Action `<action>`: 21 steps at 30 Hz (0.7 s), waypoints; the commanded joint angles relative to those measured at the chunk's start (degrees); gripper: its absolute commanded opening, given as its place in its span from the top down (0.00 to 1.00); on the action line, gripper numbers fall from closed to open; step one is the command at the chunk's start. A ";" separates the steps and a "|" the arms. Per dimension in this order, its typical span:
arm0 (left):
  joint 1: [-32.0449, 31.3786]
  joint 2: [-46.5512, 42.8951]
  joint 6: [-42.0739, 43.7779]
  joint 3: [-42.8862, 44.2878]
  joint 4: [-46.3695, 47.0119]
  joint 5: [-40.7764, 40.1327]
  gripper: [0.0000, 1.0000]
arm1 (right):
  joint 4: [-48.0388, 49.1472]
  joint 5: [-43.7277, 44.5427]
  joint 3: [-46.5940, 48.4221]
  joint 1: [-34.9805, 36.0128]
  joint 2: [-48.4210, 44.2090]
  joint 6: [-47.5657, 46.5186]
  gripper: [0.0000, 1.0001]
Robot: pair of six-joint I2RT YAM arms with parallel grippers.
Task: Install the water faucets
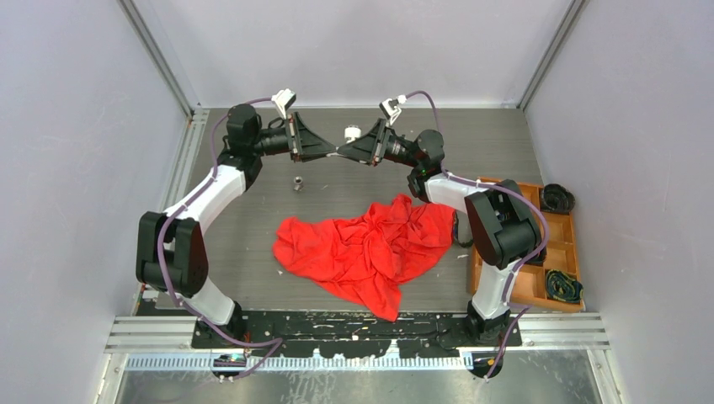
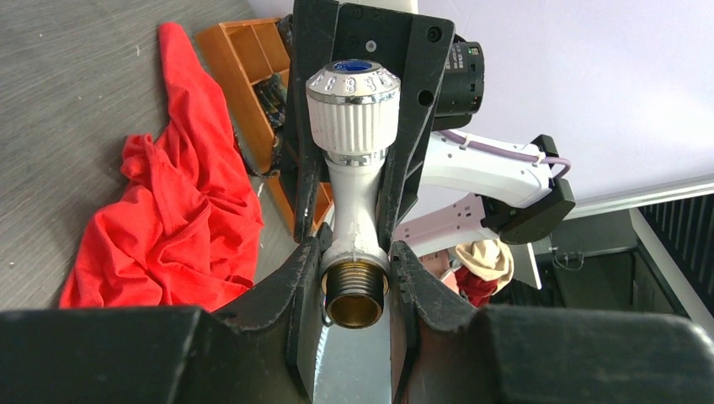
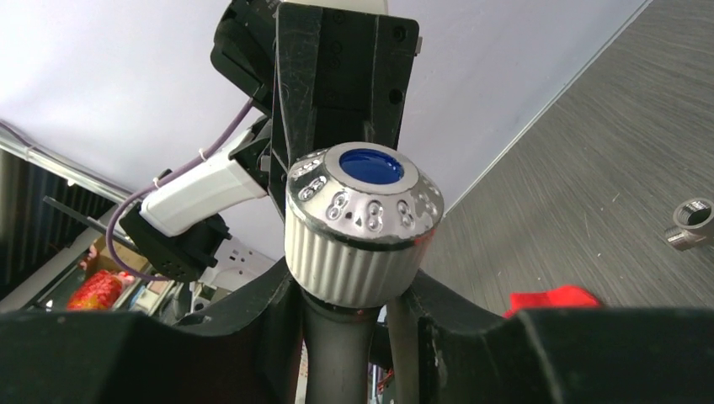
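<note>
clamping the white tap (image 2: 354, 198) aloft at twelve o'clock in both left gripper (image 2: 355, 273) and right gripper (image 3: 349, 332), probably regrasping before threading onto the grey fitting (image 1: 297, 183) at ten o'clock.

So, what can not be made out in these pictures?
- Top view: the tap is too small for detail.
- Right wrist view: the right tool covers the tap's neck, so its grip is unclear; the metal fitting is cut by the right edge.
- Top view: the right arm covers part of the orange tray.
</note>
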 commanded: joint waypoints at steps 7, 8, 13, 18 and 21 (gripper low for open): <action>-0.27 -2.75 1.26 2.54 -0.77 0.36 1.00 | 7.71 -3.71 2.30 0.65 0.21 3.04 1.00; -0.29 -2.70 1.27 2.58 -0.83 0.34 1.00 | 8.79 -3.64 2.30 0.65 0.61 4.11 1.00; -0.26 -2.61 2.61 3.27 -3.72 -0.10 1.00 | 15.57 -3.09 1.62 0.69 2.03 9.49 1.00; 0.89 -2.61 15.35 9.31 -22.85 -3.29 0.23 | 11.10 -1.34 -2.93 -2.87 -1.21 6.45 1.00; 1.81 -3.17 27.58 14.31 -40.08 -11.09 0.00 | 4.84 0.48 -7.93 -7.40 -5.43 1.76 1.00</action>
